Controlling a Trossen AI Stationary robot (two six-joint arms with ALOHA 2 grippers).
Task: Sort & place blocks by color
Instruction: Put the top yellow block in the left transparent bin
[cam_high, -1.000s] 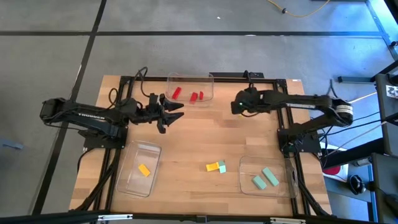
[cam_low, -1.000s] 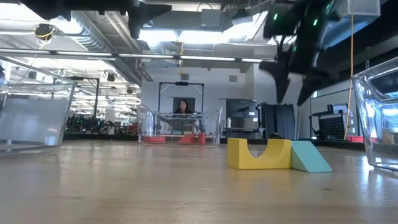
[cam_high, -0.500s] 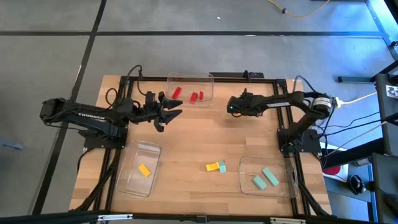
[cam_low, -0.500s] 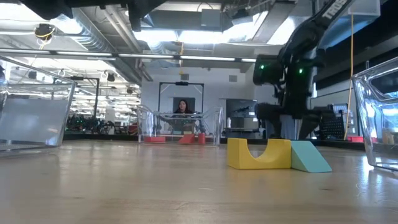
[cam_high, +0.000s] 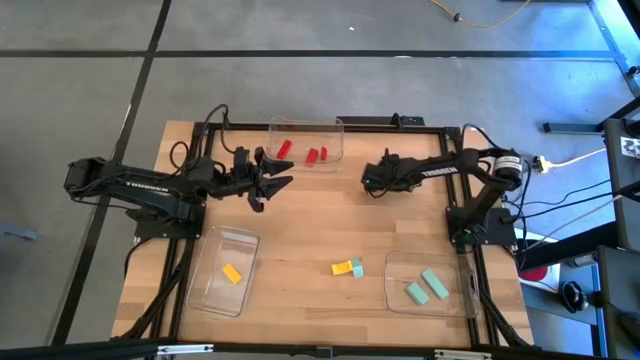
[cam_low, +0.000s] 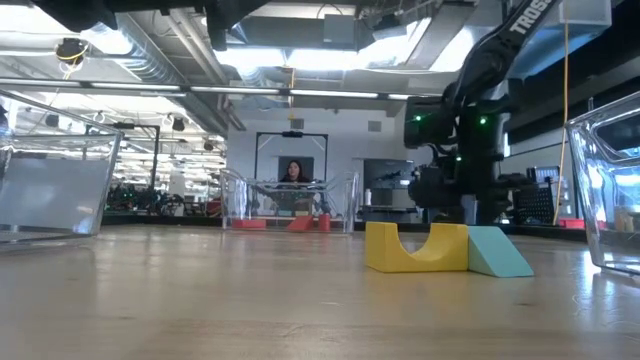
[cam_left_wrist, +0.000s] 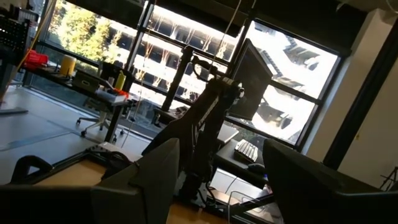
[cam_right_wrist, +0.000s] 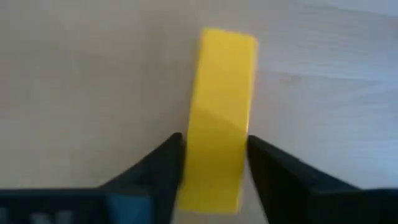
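My right gripper (cam_high: 368, 180) is down at the table's far middle. In its wrist view (cam_right_wrist: 214, 155) it is shut on a yellow bar block (cam_right_wrist: 221, 81) that lies on the wood; the high view hides that block under the gripper. My left gripper (cam_high: 283, 175) waits open above the table's far left, near the red tray. A yellow arch block (cam_high: 343, 268) and a teal wedge (cam_high: 357, 268) rest side by side on the table near the front. The low view shows the arch (cam_low: 415, 247), the wedge (cam_low: 497, 252) and the right gripper (cam_low: 440, 205) behind them. My right gripper pinches the yellow bar by its two long sides (cam_right_wrist: 193, 149), one finger (cam_right_wrist: 165, 158) on each. The fingers come from above, pointing down, and lie across the bar. The bar lies on the table.
A clear tray at the far edge (cam_high: 306, 128) holds three red blocks. A near-left tray (cam_high: 215, 290) holds one yellow block (cam_high: 232, 273). A near-right tray (cam_high: 400, 270) holds two teal blocks. A person sits far off in the room (cam_low: 294, 172).
My right gripper has come down from well above the table to its top, ending over the yellow bar. The left arm has kept still.
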